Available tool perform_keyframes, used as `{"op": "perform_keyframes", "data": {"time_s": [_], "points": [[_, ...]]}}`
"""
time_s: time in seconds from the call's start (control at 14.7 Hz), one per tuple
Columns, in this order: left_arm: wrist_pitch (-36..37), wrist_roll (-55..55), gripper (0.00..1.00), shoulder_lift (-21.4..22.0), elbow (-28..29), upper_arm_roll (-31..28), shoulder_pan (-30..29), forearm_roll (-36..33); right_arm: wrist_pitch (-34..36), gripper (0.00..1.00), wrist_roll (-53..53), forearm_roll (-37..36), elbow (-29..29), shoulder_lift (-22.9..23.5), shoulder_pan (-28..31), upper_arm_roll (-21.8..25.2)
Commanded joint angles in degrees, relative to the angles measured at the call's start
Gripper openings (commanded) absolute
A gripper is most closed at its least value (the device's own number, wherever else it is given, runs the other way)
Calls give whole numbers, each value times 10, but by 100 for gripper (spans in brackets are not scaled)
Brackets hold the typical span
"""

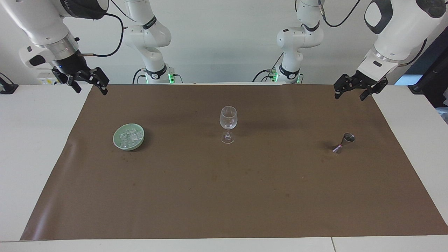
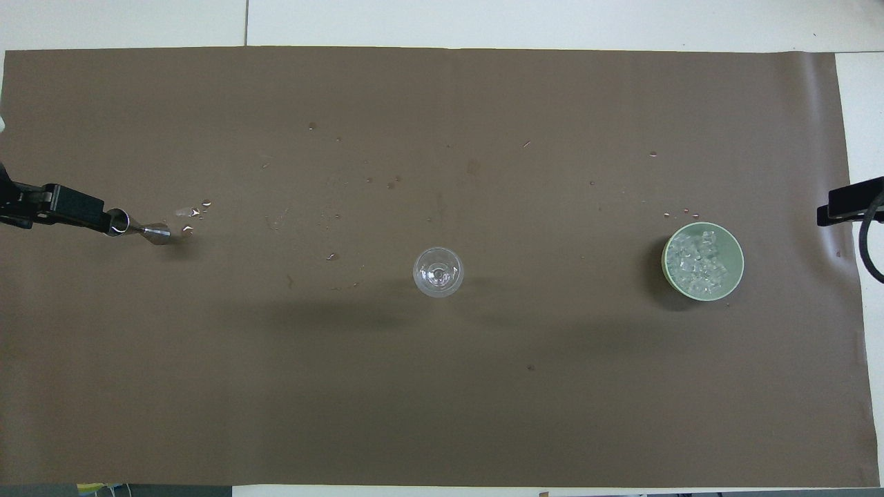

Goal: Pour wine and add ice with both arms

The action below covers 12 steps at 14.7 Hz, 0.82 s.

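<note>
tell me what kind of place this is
Probably a robotics lab staged as a small bar: two white arms bolted at a table under a brown mat, with a wine glass, a metal jigger and a bowl of ice.

In the overhead view the left gripper (image 2: 41, 205) is cut off by the picture's edge, and only its dark tip shows. It covers part of the small metal cup (image 2: 141, 228). The right gripper (image 2: 848, 202) is cut off by the edge too. In the facing view both big arms run off the top. The ice (image 1: 128, 137) is too small to count the cubes.
</note>
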State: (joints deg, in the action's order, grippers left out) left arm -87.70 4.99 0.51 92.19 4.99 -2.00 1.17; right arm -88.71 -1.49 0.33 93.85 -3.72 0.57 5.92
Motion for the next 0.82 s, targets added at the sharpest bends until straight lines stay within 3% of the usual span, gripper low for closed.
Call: {"op": "perform_keyframes", "data": {"time_s": [0.0,0.75], "points": [[4,-7,100,18,20,2,-2,-10,5,100,0,0,9,-10,-1,0],[13,-11,100,18,20,2,-2,-9,4,100,-2,0,10,-11,-1,0]]}}
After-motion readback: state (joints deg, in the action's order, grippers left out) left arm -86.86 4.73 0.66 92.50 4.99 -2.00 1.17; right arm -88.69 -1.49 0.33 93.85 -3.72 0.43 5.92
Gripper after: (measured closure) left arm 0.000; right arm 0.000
